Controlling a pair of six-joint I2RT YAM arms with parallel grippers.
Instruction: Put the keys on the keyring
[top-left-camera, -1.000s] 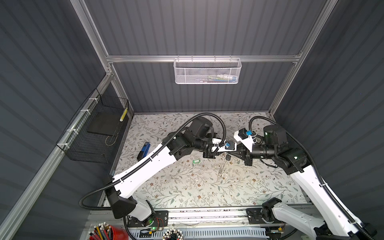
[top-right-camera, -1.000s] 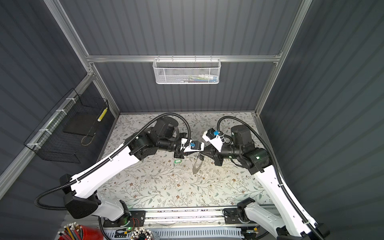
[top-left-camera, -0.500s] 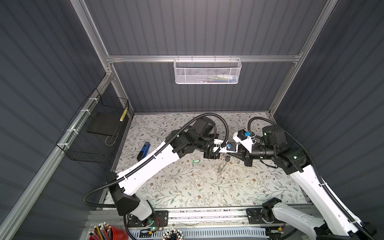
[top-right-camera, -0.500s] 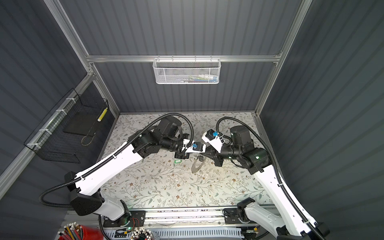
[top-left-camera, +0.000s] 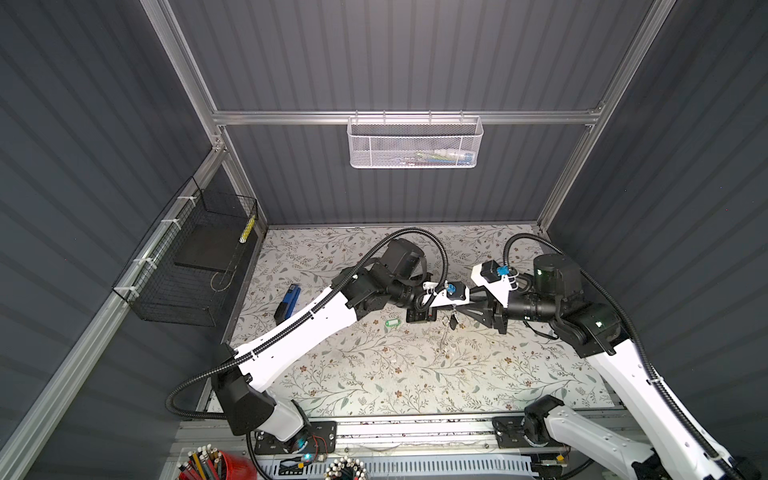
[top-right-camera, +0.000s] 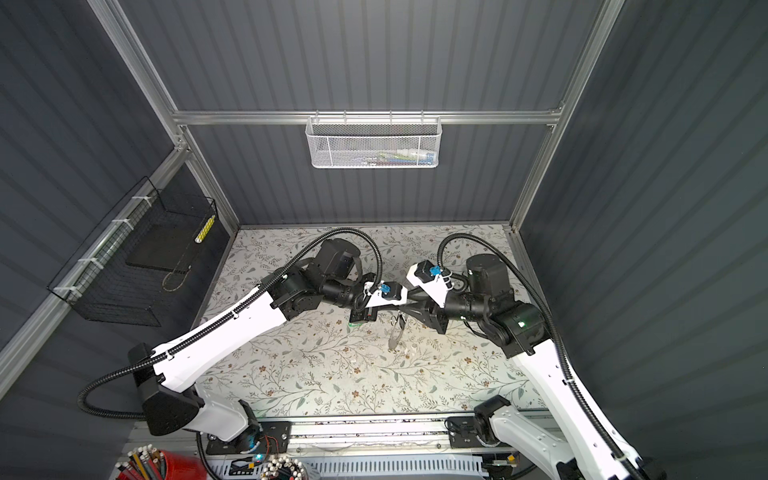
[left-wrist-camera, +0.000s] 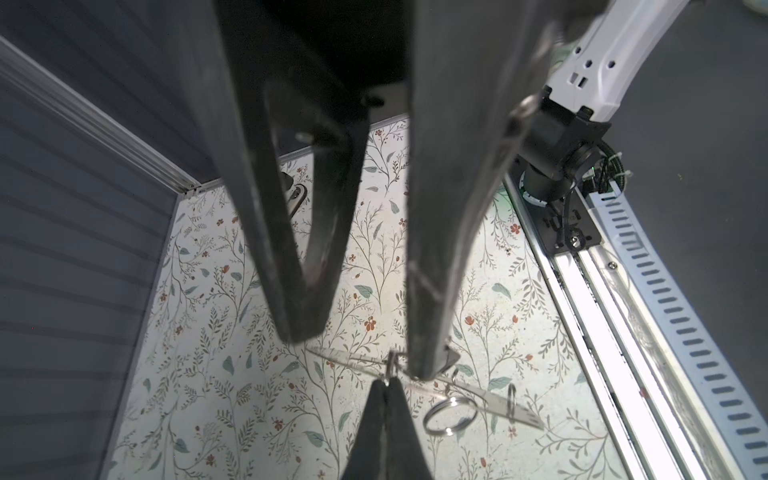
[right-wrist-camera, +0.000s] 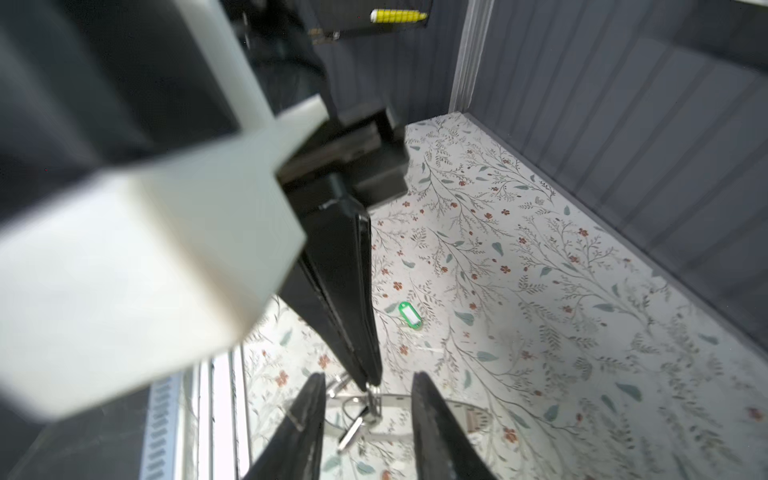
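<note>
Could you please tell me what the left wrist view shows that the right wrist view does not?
Only the left wrist view: the right arm's base.
Only the right wrist view: the green tag lying flat, and a yellow item.
Both: the floral table, and the left fingers shut on a small ring, between the open right fingers.

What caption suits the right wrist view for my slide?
Left claw holds a key's small ring between the open right claw's fingers; green tag on the mat.
</note>
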